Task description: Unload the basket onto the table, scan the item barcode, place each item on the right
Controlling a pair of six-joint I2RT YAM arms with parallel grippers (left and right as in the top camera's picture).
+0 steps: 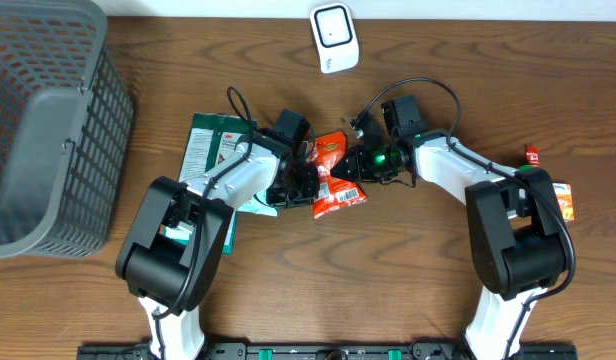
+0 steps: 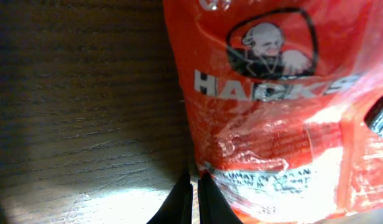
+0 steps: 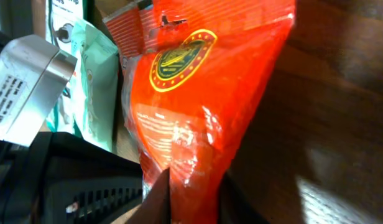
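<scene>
The item is a red-orange Hacks candy bag (image 1: 336, 192) lying on the wooden table between both arms. My right gripper (image 1: 350, 166) comes in from the right and is closing on the bag (image 3: 198, 93), whose crinkled film is between its fingers (image 3: 194, 199). My left gripper (image 1: 306, 183) sits at the bag's left edge. In the left wrist view its jaws (image 2: 194, 196) are shut, with the bag's (image 2: 272, 124) printed white panel just right of them and nothing seen between. A barcode shows in the overhead view.
A white scanner (image 1: 333, 37) stands at the back centre. A grey basket (image 1: 48, 130) fills the far left. A green packet (image 1: 210, 140) lies under the left arm. Small red (image 1: 533, 154) and orange (image 1: 564, 200) items lie at the right.
</scene>
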